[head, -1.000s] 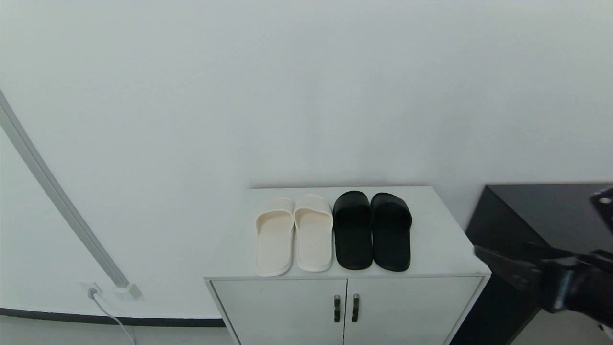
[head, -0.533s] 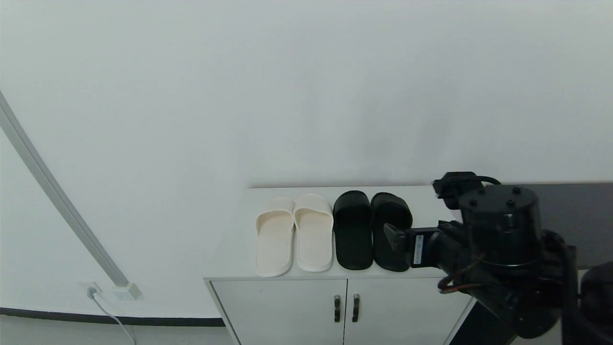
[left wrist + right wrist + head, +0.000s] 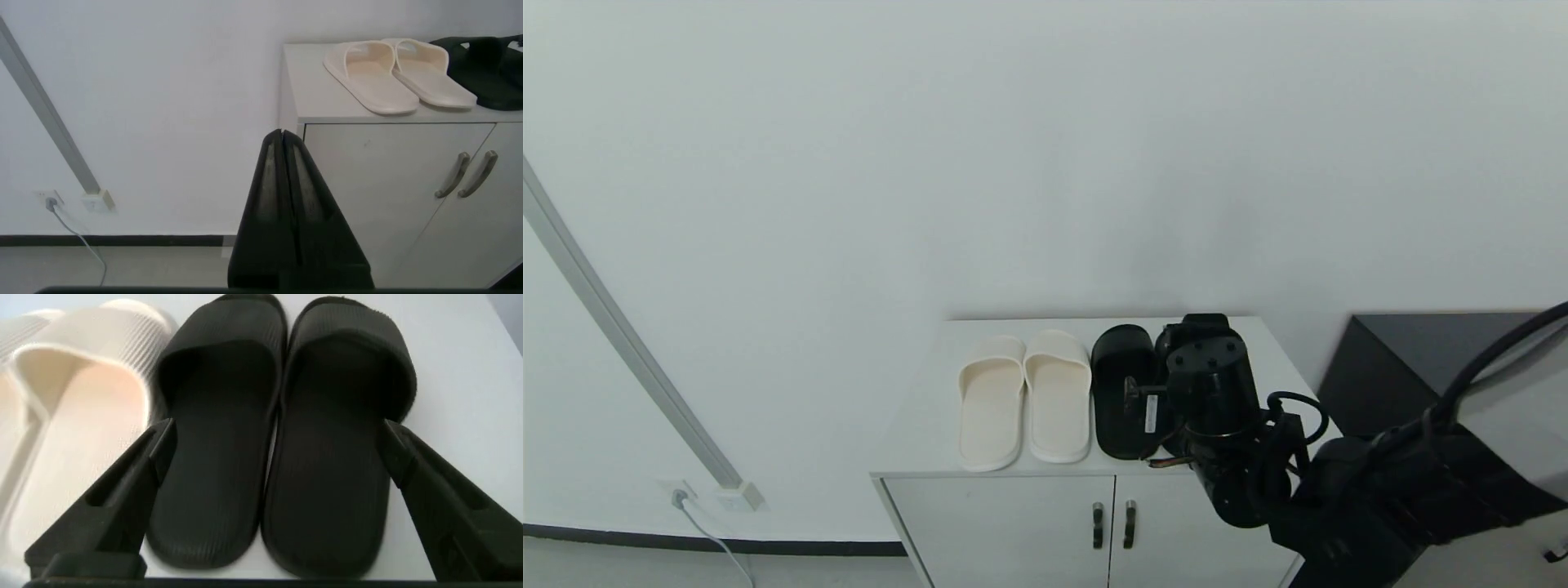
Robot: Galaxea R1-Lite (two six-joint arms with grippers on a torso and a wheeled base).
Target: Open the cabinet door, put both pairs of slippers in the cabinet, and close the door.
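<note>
A white cabinet (image 3: 1258,359) stands against the wall with both doors shut and their two dark handles (image 3: 1112,524) side by side. On its top lie a cream pair of slippers (image 3: 1023,402) and, to the right, a black pair (image 3: 1121,388). My right arm's wrist (image 3: 1209,384) hangs over the black pair and hides most of the right-hand black slipper. My right gripper (image 3: 278,498) is open wide, its fingers (image 3: 106,514) above the black slippers (image 3: 278,449). My left gripper (image 3: 283,204) is shut and empty, low and to the left of the cabinet (image 3: 392,155).
A black table (image 3: 1388,351) stands just right of the cabinet. On the left wall a grey conduit (image 3: 613,327) slants down to a socket with a white cable (image 3: 682,496). Bare floor and wall lie left of the cabinet.
My right arm has swung in from the right edge and now sits over the black slippers. The slippers and doors have not moved.
</note>
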